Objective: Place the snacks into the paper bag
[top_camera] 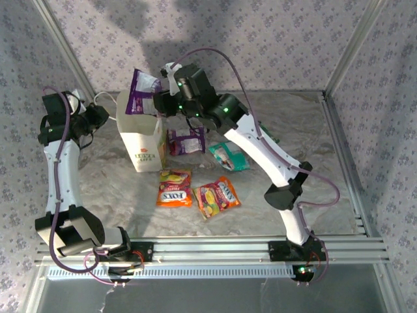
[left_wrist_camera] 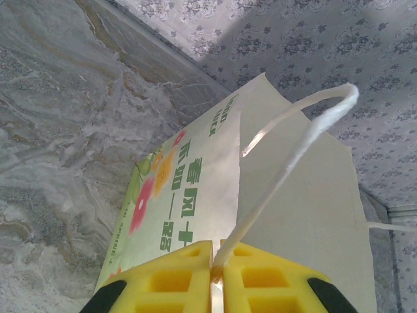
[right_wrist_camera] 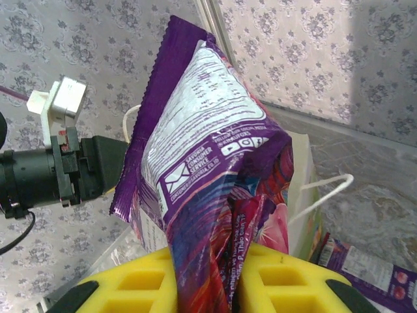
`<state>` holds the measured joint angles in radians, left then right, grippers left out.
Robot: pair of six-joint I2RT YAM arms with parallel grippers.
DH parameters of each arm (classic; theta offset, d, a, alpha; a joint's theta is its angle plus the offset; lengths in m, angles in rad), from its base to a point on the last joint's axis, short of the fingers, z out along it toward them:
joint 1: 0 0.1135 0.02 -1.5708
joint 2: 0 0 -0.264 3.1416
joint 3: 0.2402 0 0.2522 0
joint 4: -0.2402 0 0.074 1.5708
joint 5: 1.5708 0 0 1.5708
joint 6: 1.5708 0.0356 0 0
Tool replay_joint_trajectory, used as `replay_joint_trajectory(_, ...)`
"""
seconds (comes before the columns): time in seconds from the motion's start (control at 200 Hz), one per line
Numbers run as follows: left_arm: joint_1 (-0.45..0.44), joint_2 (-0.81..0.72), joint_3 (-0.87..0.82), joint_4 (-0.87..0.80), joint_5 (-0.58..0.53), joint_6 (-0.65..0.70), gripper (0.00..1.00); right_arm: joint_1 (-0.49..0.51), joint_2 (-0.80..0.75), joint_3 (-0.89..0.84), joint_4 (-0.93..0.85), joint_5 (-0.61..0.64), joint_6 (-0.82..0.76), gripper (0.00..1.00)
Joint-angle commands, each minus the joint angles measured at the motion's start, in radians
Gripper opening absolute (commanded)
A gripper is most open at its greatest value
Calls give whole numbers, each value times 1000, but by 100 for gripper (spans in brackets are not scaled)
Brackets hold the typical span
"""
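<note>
Right claw [right_wrist_camera: 205, 282], clamped on one end of a purple snack packet [right_wrist_camera: 208, 150], holds it over the open mouth of the paper bag [top_camera: 140, 142]. The packet's long axis runs straight out from the jaws. The bag stands on the desk [top_camera: 293, 130], just below and left of this claw. Left claw [left_wrist_camera: 215, 277] pinches the bag's cord handle [left_wrist_camera: 296, 140].

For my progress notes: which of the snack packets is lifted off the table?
The purple packet pinched by the right gripper over the paper bag; all others lie on the table.
</note>
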<state>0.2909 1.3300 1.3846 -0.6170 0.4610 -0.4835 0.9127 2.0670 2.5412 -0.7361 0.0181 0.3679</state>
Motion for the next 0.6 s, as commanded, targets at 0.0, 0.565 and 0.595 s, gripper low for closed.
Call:
replay_joint_trajectory(0.0,13,3,4,7,27,-9,13,7,27,82,39,-21,47,24)
replay_joint_trajectory(0.565,16,9,-5,13,48,-18,13,40,119,108,82,88,211,25)
replay_joint_trajectory(0.595,16,9,-4,13,51,-18,13,46,122,108,85,110,212,25)
